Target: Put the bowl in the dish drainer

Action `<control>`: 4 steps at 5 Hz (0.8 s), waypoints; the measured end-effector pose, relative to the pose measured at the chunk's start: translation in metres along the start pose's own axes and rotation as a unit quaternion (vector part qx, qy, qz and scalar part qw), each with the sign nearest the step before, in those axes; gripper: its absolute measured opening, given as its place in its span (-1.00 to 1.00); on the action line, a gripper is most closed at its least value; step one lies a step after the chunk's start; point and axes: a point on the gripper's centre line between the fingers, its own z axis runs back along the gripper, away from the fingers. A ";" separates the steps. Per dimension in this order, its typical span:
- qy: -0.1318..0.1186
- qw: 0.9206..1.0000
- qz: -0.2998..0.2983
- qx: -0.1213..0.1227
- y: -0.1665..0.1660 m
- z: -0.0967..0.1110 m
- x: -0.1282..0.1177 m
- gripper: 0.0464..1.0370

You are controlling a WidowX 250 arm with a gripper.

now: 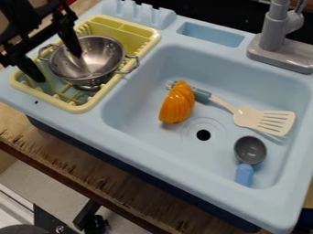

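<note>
At the upper left, my gripper (pixel 58 66) is open over the left part of the metal bowl (pixel 100 55). One finger reaches over the bowl's inside and the other stands outside its left rim, with a wide gap between them. The bowl is a perforated colander with wire handles and a small foot. It sits within the yellow dish drainer (pixel 83 108), opening upward and a little tilted. Whether a finger touches the bowl, I cannot tell.
The light blue sink basin (pixel 140 137) lies right of the drainer. In it are an orange ribbed toy (pixel 177 103), a white slotted spatula (pixel 263 120) and a grey ladle with blue handle (pixel 250 151). A grey faucet (pixel 273 32) rises at the upper right.
</note>
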 end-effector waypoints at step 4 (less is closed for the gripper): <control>-0.029 0.990 -0.136 -0.006 -0.043 0.007 -0.017 0.92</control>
